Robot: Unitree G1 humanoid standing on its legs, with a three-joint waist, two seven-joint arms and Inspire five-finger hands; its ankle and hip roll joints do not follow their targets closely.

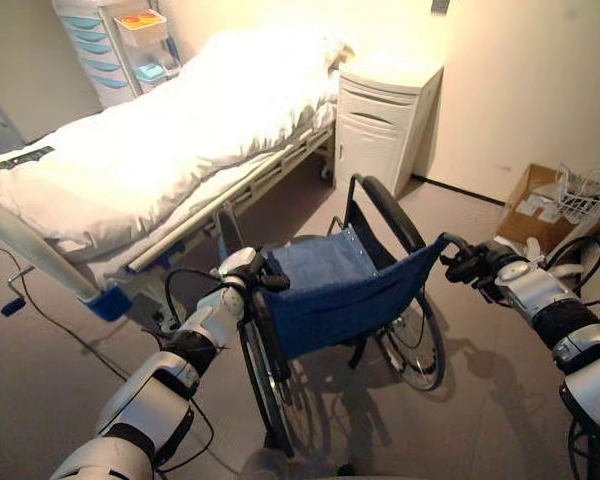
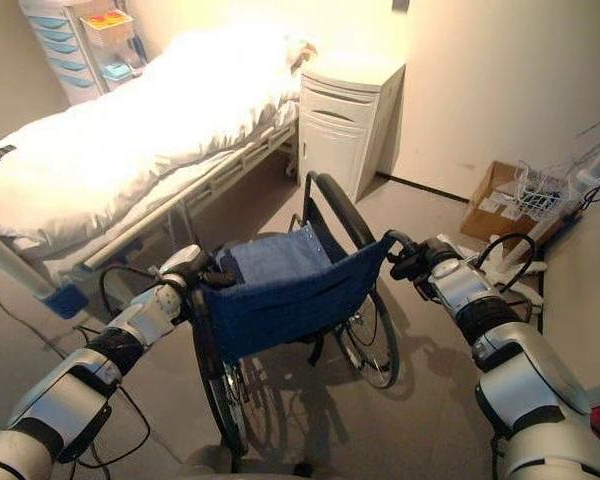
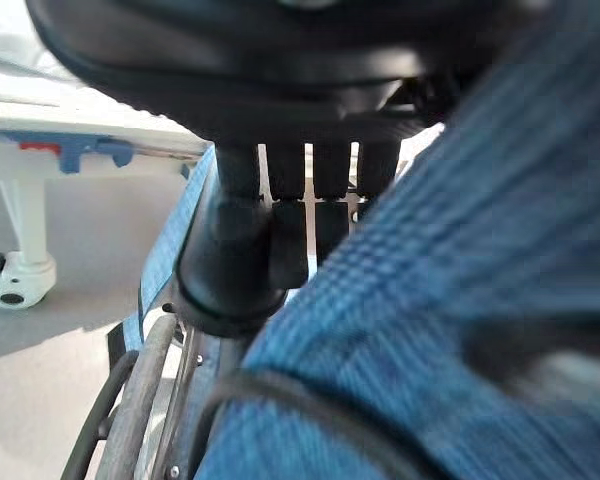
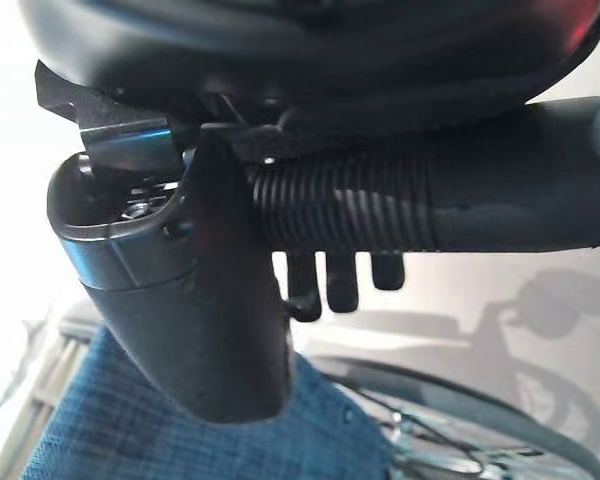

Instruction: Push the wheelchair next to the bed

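Bed [image 1: 150, 140] fills the upper left of the frame. Left hand [image 1: 242, 268] curls round the left push handle [image 3: 242, 262] of the blue-backed wheelchair [image 1: 330, 290] at centre; right hand [image 1: 480, 268] clamps the ribbed right grip [image 4: 420, 205]. White cabinet [image 1: 385, 120] stands beyond.

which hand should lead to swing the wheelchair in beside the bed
Probably the right hand. Both hands are curled on the wheelchair handles, and the bed lies on the left hand side, so pushing more from the right turns it toward the bed.
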